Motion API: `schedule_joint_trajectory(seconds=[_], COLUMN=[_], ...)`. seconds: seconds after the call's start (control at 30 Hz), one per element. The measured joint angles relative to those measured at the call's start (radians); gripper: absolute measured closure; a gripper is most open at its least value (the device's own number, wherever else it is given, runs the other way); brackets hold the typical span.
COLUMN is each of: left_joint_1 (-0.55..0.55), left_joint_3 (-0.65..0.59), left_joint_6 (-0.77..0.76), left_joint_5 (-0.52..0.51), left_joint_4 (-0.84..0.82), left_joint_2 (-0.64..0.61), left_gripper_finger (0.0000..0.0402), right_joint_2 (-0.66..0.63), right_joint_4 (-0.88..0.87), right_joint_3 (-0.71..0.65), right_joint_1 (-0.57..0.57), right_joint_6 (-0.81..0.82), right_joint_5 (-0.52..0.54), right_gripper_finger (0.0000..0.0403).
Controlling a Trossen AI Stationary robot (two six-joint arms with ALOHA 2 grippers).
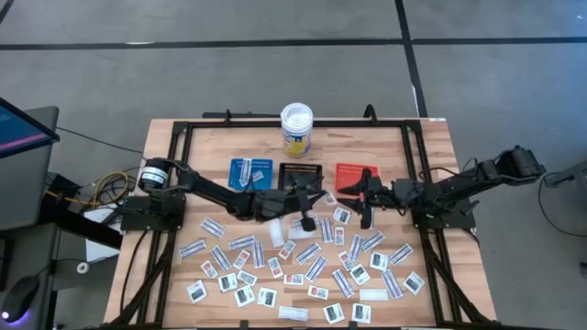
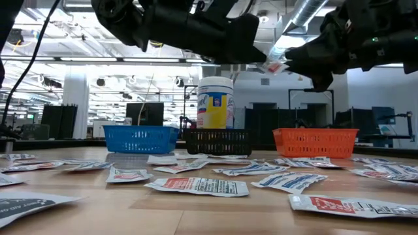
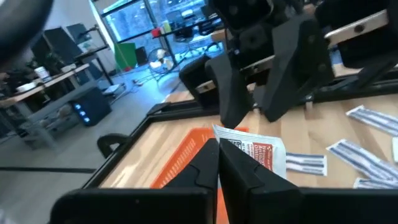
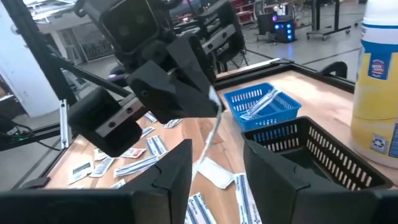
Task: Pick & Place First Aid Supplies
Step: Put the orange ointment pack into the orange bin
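Two grippers meet above the table's middle. Your left gripper point(image 3: 217, 163) is clamped on a red-marked packet point(image 3: 255, 152); overhead, it shows between the grippers. Your right gripper point(image 4: 214, 158), fingers apart, flanks that packet, seen edge-on. Other packets point(image 1: 307, 266) litter the table point(image 1: 206, 142).

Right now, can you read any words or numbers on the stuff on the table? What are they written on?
None can be read for sure.
Yellow-labelled tub: blue brand lettering, too blurred.
Packet pinched in the shut left gripper: red and dark print, too blurred.
Nearest packets on the table: dark and red print, too small.
Right gripper, open, facing that packet: no writing.
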Motion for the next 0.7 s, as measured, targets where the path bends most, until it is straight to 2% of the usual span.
schedule_joint_trajectory(seconds=[0.47, 0.7], left_joint_1=[0.049, 0.046], left_joint_3=[0.000, 0.000], left_joint_6=[-0.011, -0.011], left_joint_5=[0.011, 0.118], left_joint_4=[0.054, 0.067], left_joint_2=[0.000, 0.000], left_gripper_finger=[0.0390, 0.0390], right_joint_2=[0.000, 0.000], right_joint_4=[0.005, 0.042], right_joint_3=[0.000, 0.000], right_joint_1=[-0.013, -0.015], right_joint_6=[-0.011, -0.011], right_joint_5=[0.003, 0.004], right_gripper_finger=[0.0270, 0.0271])
